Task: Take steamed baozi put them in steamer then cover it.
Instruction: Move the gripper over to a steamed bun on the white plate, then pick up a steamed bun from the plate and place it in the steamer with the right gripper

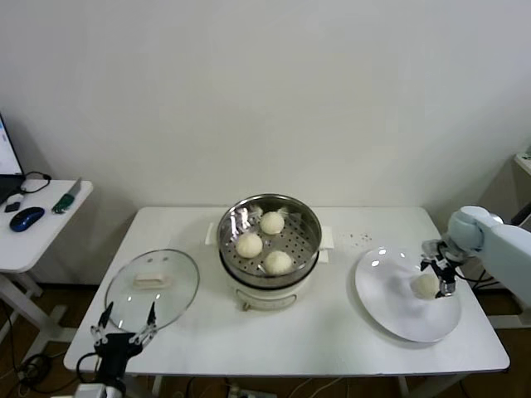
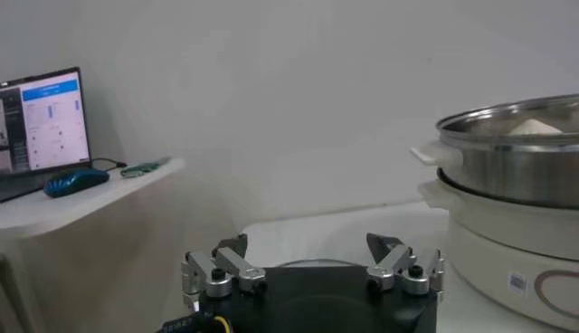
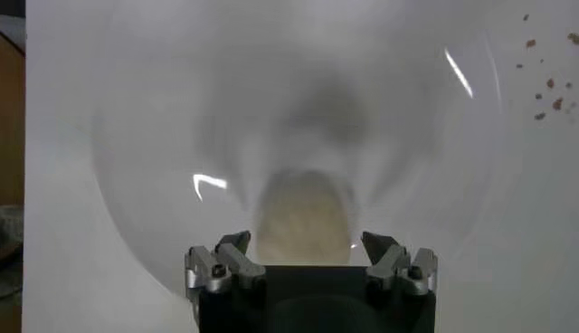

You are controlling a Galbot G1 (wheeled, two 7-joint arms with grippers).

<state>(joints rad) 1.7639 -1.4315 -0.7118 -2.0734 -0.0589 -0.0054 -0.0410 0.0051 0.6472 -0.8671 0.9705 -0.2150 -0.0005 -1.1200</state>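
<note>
Three cream-white baozi [image 1: 249, 245] lie in the shiny steel steamer [image 1: 226, 230] on its white pot base at the table's middle. The fourth baozi [image 1: 426, 287] lies on the white plate [image 1: 386, 290] at the right. My right gripper [image 1: 440, 278] is open and down over this bun. In the right wrist view the baozi [image 3: 303, 217] sits between the spread fingers of the right gripper [image 3: 306, 244], with small gaps on both sides. The glass cover [image 1: 153, 288] with its cream handle lies flat on the table at the left. My left gripper [image 1: 124, 319] is open and empty near the cover's front edge.
A white side table [image 1: 50, 224] at the far left holds a blue mouse [image 1: 26, 218] and a laptop [image 2: 41, 122]. Brown crumbs [image 1: 358, 239] lie on the table behind the plate. The steamer [image 2: 516, 154] stands well away from the left gripper [image 2: 309, 249].
</note>
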